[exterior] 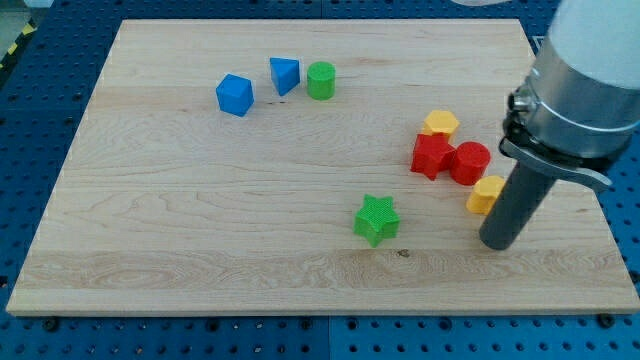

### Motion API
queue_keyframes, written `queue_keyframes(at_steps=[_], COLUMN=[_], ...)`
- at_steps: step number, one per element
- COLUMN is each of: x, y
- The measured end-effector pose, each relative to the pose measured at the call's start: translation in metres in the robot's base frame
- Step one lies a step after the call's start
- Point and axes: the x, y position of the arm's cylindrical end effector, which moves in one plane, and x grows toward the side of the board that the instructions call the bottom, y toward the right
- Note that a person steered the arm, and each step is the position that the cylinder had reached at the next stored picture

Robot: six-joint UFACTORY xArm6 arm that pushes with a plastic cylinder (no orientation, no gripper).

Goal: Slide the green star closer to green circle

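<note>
Since it looks light, rigid and slide-prone, the small green plastic star block (377,219), near-centre on the wooden table (180,220), wants pushing from its near-right side toward the far green cylinder-shaped circle block (321,80); my tip (498,243), gripperless, stands well right.

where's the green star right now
The green star sits alone low on the board, just right of centre in the camera view, left of my tip and well below the green circle.
</note>
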Motion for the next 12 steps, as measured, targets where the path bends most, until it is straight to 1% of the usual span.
queue_keyframes(at_steps=[1,3,4,5,6,7,8,10,12], x=[-0.006,-0.049,-0.029,-0.002,0.010,0.008,-0.003,-0.018,-0.073], y=[0.008,-0.009,-0.009,-0.028,-0.079,-0.098,-0.105,-0.168,-0.173])
